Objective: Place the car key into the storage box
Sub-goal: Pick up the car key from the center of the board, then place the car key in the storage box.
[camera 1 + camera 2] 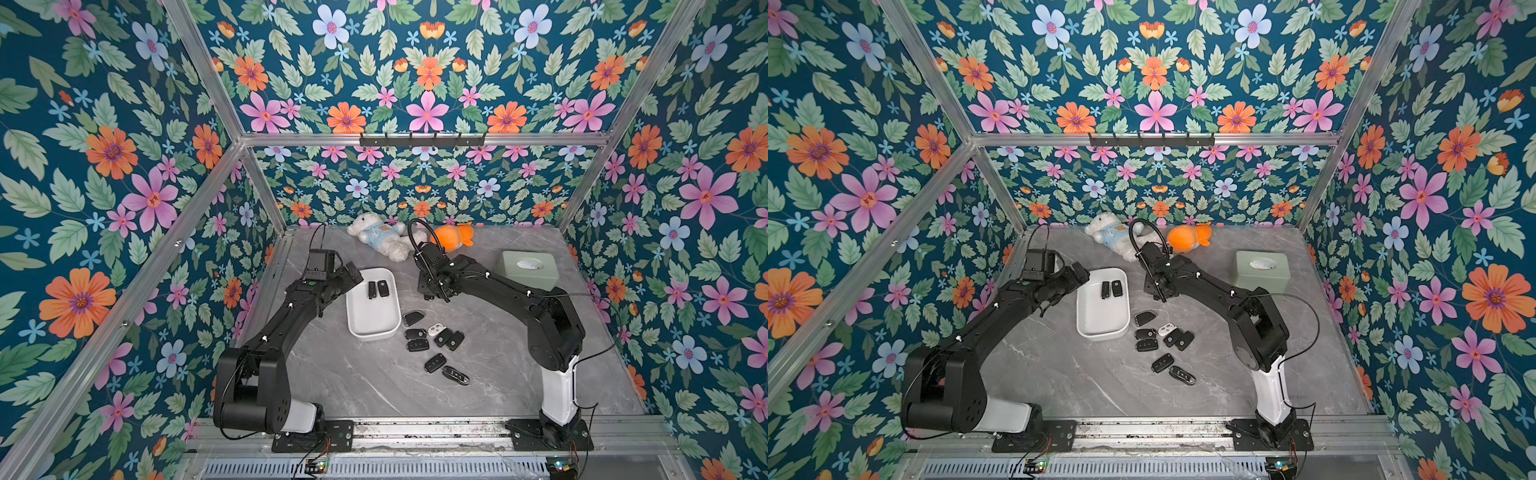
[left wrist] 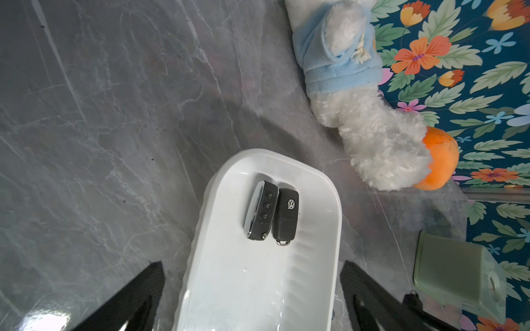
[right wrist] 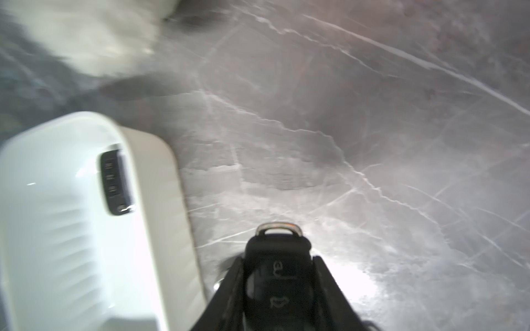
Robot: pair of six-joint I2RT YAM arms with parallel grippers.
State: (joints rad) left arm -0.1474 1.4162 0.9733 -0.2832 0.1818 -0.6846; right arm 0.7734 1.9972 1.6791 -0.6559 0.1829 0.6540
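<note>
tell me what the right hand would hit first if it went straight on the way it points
Probably the table: the right hand, shut on a key, aims at the surface beside the tray, not into it. Depth is hard to judge.

We see a white plush toy [image 1: 376, 237] in a pale blue top lying on the grey marbled desk [image 1: 374, 386], just beyond the right fingers [image 3: 332, 292]. An orange plush toy [image 1: 451, 237] touches it. A sage-green box [image 1: 530, 270] with an oval top slot stands well apart from the left fingers [image 2: 134, 295]. Floral wallpaper [image 1: 104, 166] covers the walls, and a black hook rail [image 1: 422, 140] sits high on the back wall.
</note>
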